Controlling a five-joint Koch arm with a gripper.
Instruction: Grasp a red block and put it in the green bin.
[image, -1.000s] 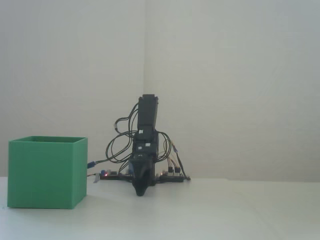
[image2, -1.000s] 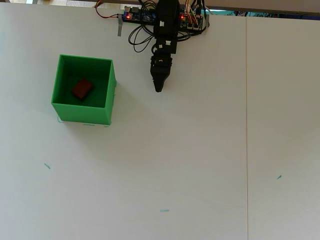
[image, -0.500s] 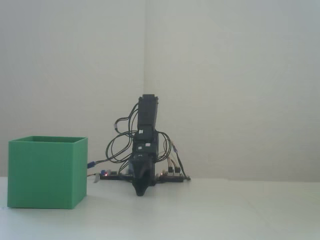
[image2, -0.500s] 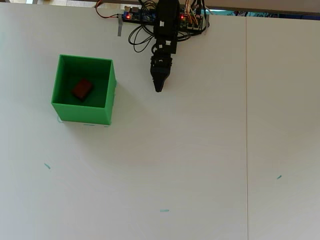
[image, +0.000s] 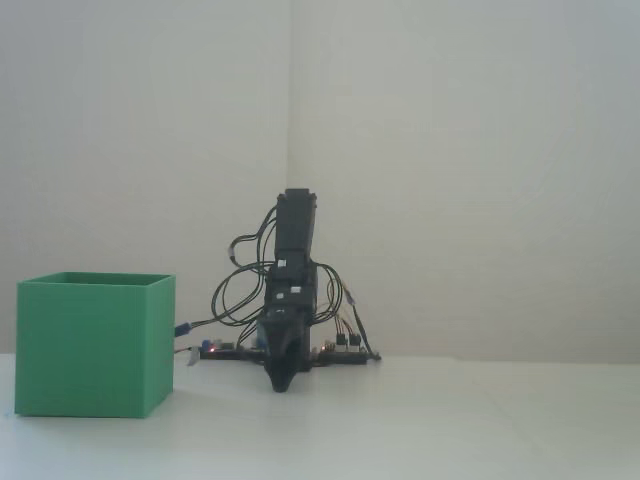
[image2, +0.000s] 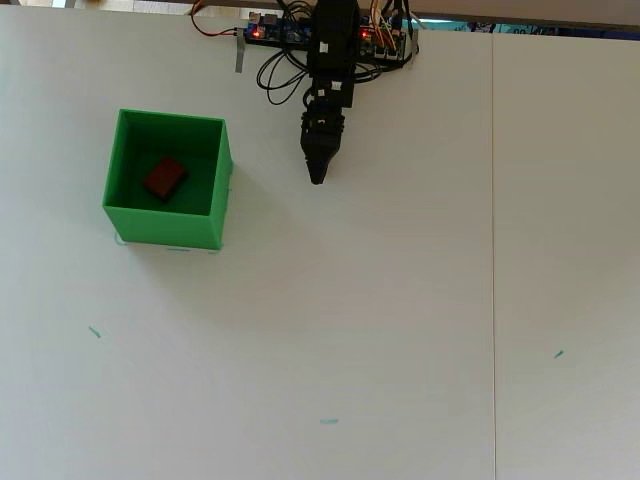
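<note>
The arm (image2: 330, 60) is black throughout, built of blocky segments with small white marks on them; the gripper (image2: 317, 176) narrows to a dark point; behind the gripper black cables (image: 235, 290) loop out from the segments; further behind it, at the base, sit circuit boards (image2: 275, 32) with red lights and coloured wires (image2: 385, 20).

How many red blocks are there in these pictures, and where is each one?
1. The red block lies on the floor of the green bin, seen in the overhead view. The side view cannot show it, because the bin's wall hides the inside.
</note>
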